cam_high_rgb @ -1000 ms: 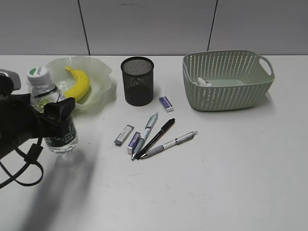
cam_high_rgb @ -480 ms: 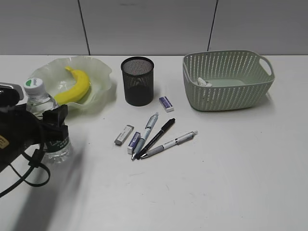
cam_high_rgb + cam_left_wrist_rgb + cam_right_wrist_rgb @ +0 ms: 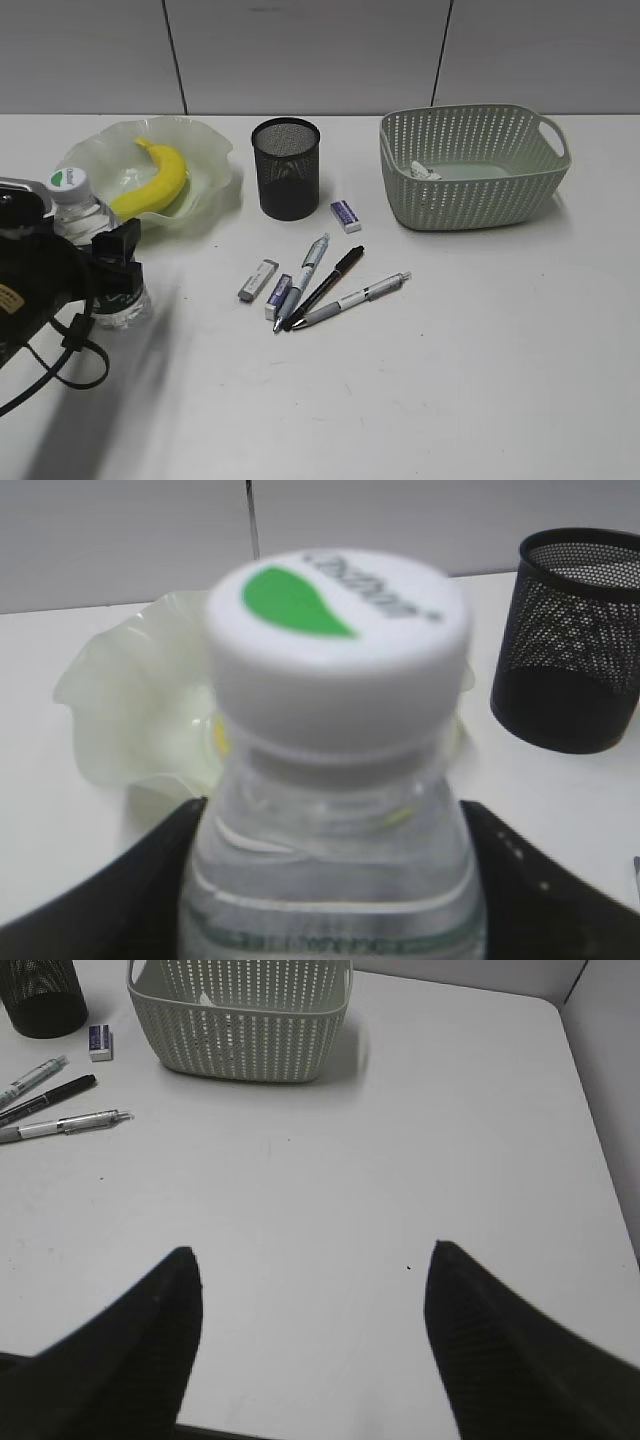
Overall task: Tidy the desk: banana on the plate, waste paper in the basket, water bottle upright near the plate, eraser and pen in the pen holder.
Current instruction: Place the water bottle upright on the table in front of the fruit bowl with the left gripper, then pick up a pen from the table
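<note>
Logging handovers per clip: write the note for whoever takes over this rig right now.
Left gripper: opening around the water bottle, upright on the desk beside the plate.
Right gripper: open, empty.
Done: banana on the plate, waste paper in the basket.
Left: release the bottle; three erasers and three pens into the pen holder.

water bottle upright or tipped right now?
Upright. The water bottle has its cap on top in the exterior view, with the left gripper opening around its body, beside the plate.
</note>
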{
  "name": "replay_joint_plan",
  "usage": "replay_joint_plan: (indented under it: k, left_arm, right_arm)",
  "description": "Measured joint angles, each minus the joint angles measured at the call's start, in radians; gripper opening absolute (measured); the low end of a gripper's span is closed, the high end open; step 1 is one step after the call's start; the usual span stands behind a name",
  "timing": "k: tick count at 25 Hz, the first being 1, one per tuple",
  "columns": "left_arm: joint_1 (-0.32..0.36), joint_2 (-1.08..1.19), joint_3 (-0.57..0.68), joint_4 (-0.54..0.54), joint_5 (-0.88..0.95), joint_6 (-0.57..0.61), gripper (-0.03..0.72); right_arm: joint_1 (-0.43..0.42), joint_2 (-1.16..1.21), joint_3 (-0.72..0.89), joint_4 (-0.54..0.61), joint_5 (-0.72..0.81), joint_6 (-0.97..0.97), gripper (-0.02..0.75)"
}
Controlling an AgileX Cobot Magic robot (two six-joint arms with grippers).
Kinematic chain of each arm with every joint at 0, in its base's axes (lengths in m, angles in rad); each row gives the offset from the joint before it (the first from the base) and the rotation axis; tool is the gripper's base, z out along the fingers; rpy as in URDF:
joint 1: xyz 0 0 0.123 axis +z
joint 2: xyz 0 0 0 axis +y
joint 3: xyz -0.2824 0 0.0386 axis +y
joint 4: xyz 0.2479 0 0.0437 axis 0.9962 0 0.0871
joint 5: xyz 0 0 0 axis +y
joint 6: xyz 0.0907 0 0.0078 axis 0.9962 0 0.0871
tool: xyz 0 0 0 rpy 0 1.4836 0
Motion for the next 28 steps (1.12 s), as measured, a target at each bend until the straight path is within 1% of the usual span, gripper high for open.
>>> replay_joint_plan:
  k: [5, 12, 18, 21, 23, 25, 28]
  left_arm:
    - [0.000, -0.020, 0.001, -0.026, -0.009, 0.000, 0.543]
    - [0.000, -0.118, 0.001, -0.022, -0.021, 0.000, 0.543]
    - [0.000, -0.289, 0.001, -0.021, 0.007, 0.000, 0.545]
    - [0.000, -0.431, 0.001, -0.063, 0.147, 0.001, 0.545]
    - [0.002, -0.532, 0.001, -0.115, 0.322, 0.039, 0.546]
    - [0.008, -0.651, 0.001, -0.140, 0.506, 0.134, 0.545]
    - [0.011, -0.822, -0.023, -0.159, 0.802, 0.312, 0.545]
  right_arm:
    - [0.000, 0.000, 0.000, 0.000, 0.000, 0.000, 0.550]
    - [0.000, 0.000, 0.000, 0.000, 0.000, 0.000, 0.551]
    - [0.000, 0.000, 0.000, 0.000, 0.000, 0.000, 0.551]
    - [0.000, 0.000, 0.000, 0.000, 0.000, 0.000, 0.551]
    - [0.000, 0.000, 0.000, 0.000, 0.000, 0.000, 0.550]
    - [0.000, 0.000, 0.000, 0.000, 0.000, 0.000, 0.551]
    - [0.000, 0.000, 0.000, 0.000, 0.000, 0.000, 0.551]
